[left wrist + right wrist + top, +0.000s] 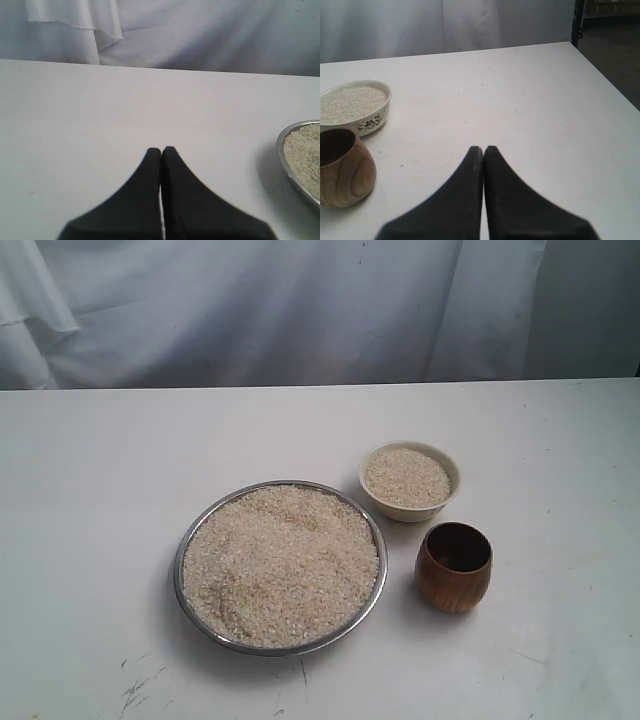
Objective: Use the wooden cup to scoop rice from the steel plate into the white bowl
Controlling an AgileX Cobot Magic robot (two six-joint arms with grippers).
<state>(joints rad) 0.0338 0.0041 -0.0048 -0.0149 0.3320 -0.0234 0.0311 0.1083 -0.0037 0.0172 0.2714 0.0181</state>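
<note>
Rice [280, 565] is sitting heaped in the steel plate [178, 575] mid-table, more grains are filling the white bowl [405, 510] near its far right rim, and the wooden cup [453, 580] is standing upright just beside the plate, in front of the bowl, touching neither; its interior is reading dark, probably empty but hard to tell. Right gripper [483, 148] is hovering over bare table [100, 490], jaws pressed together on nothing, with cup and bowl lying off to one side, clear of its tips. Left gripper [162, 149] is likewise sitting closed and empty, the plate's rim well apart from it.
</note>
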